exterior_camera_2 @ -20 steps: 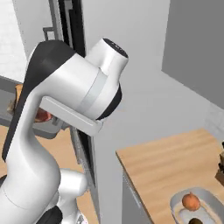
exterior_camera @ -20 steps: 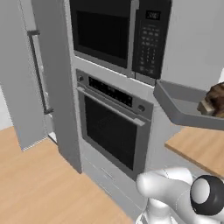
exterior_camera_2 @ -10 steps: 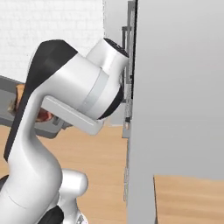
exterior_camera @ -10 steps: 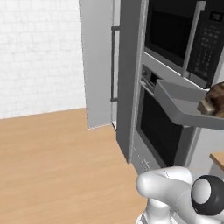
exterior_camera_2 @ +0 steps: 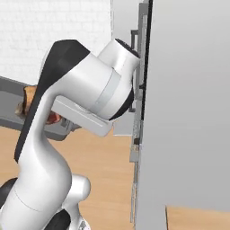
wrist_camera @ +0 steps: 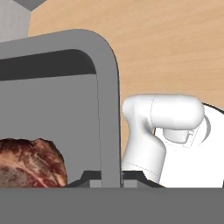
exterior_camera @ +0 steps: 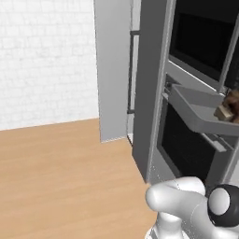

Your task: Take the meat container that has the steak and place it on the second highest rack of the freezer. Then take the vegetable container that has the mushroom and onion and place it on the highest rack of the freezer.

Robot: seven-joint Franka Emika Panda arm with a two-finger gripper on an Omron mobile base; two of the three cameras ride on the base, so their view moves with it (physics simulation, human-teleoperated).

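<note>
1. Far left you've got a white brick wall [exterior_camera: 46, 60] over wood floor [exterior_camera: 60, 177].
2. Mid: freezer [exterior_camera: 114, 70], tall grey door w/ dark bar handle [exterior_camera: 132, 72].
3. Right: grey meat container [exterior_camera: 200, 109] held up in front of the oven [exterior_camera: 182, 144], steak [wrist_camera: 30, 162] inside at the near end.
4. Pincer [wrist_camera: 111, 179] is clamped onto the container's rim.

steak [wrist_camera: 30, 162] in meat container [wrist_camera: 65, 100] | container right of freezer door [exterior_camera: 114, 70] | oven [exterior_camera: 186, 140] behind container
</note>
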